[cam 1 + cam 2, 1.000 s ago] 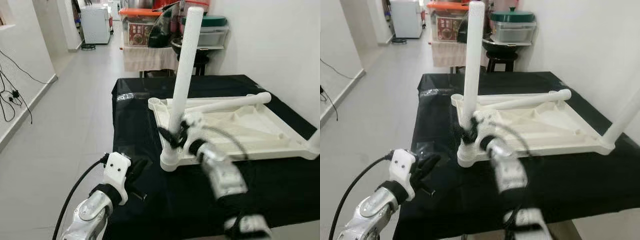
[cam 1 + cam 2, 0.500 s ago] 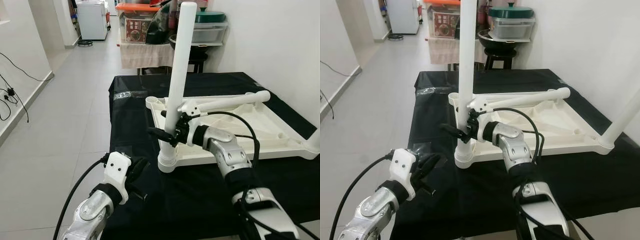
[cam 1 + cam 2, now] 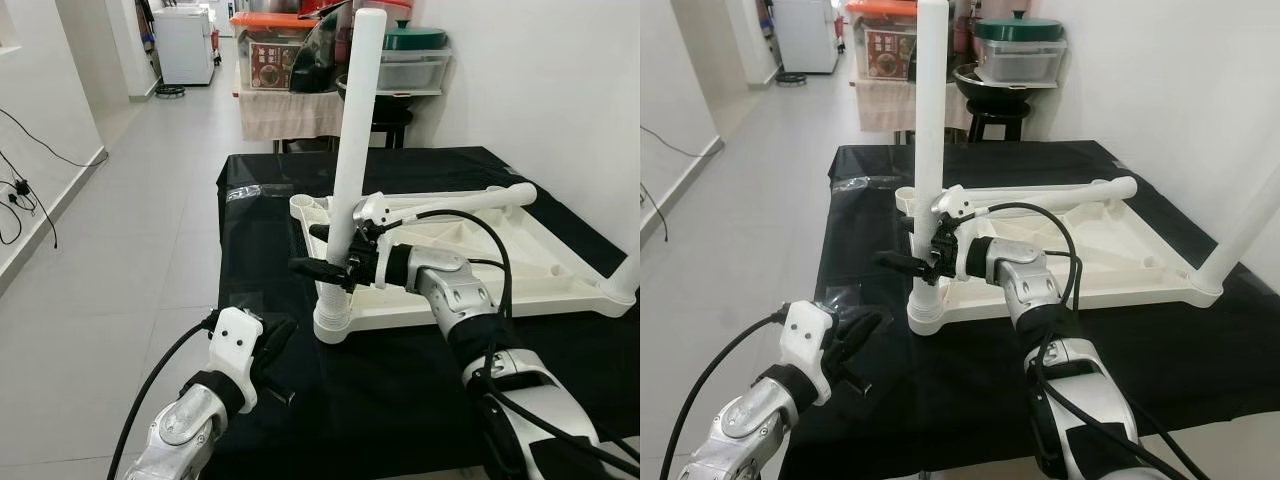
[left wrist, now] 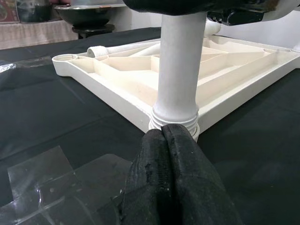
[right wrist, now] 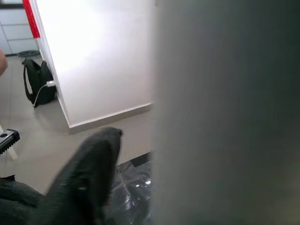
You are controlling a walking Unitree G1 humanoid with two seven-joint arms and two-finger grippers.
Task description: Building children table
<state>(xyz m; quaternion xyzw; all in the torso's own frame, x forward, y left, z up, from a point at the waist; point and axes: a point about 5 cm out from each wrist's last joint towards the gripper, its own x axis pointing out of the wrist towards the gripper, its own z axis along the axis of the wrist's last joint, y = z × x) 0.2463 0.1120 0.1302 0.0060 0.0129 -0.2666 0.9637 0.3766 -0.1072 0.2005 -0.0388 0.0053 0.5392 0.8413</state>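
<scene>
Across the middle of the left eye view, a large table (image 3: 400,400) draped in smooth black cloth. On it, centre right, an upturned cream plastic tabletop (image 3: 520,265), shallow and tray-like, ribbed inside, with round sockets at its corners. In the near-left corner socket, an upright leg (image 3: 350,150), a smooth white tube rising to the top of the frame, ringed at its base. Within the tray, along its far edge, a second loose leg (image 3: 470,203) lying flat. At the far right edge, a third leg (image 3: 628,275), standing slanted and cut off by the frame.

Behind the table, upper centre, a clear storage box (image 3: 420,68) with a green lid on a shelf, contents hard to make out; beside it an orange-lidded box (image 3: 272,55), likewise unclear.

Centre frame, right end effector (image 3: 335,255) open around the upright leg just above its base, black fingers on either side of the tube; wrist view blurred by the tube up close. Lower left, left end effector (image 3: 272,345) above the table's near edge, near the leg's base but apart from it, fingers (image 4: 173,178) pressed together on nothing. Crinkled clear plastic film (image 4: 42,178) flat on the cloth just beside it.
</scene>
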